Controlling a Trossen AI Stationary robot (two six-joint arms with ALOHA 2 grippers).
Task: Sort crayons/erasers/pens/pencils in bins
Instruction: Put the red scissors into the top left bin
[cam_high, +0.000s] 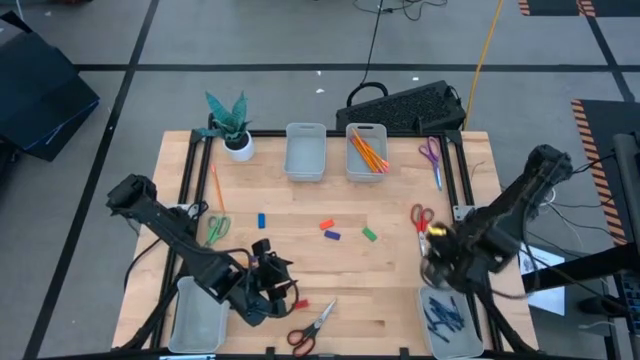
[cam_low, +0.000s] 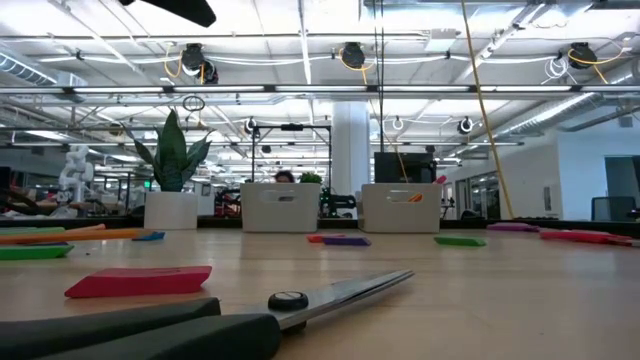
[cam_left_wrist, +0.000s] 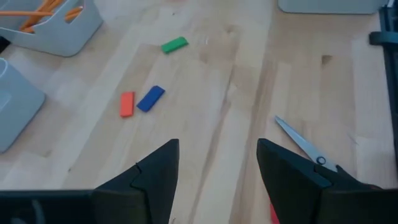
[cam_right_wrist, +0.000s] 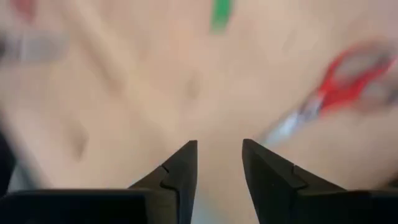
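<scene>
**Loose scissors crowd the left tool's next pick**

The left tool (cam_high: 272, 283) hangs with its jaws apart and empty, near the red-handled scissors (cam_high: 310, 328) on the worktop (cam_high: 390, 290). A red eraser (cam_high: 300, 304) lies between them; a careless descent could nudge the blades. The right tool (cam_right_wrist: 217, 163), parted and empty, hovers beyond the scissors. Other erasers (cam_high: 330, 231) lie farther off.

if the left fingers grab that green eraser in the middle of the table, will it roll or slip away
The green eraser looks like a flat rectangular block lying on bare wood, so it probably won't roll. Being small, it is likely light and may skid if nudged sideways. The open left gripper looks wide enough.
</scene>
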